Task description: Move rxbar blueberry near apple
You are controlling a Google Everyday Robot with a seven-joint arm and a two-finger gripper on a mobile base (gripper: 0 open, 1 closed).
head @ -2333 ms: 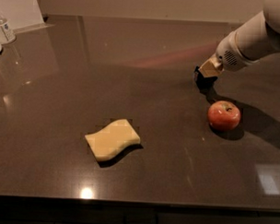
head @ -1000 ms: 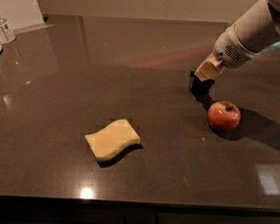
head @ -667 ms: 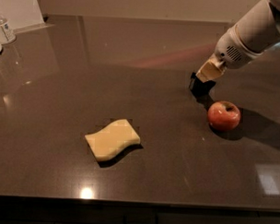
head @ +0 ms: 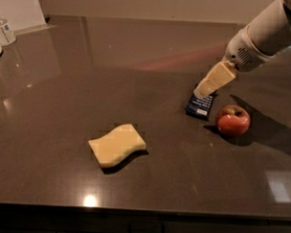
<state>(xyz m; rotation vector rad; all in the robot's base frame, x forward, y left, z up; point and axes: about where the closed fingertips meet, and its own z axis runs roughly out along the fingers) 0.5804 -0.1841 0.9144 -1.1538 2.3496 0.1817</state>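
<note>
Camera view: placement step, the beige tool at the top end of the navy-wrapped rxbar blueberry, which lies just beside the round red apple on the dark worktop, grip impossible to tell; next, probably, lift clear.

A yellow sponge lies on the dark countertop, a bottle far left.

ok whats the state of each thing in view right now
rxbar blueberry: on the table, just left of the apple, not touching it
apple: upright, stem up
sponge: lying flat, off to the left
tool: low over the rxbar blueberry's far end
</note>
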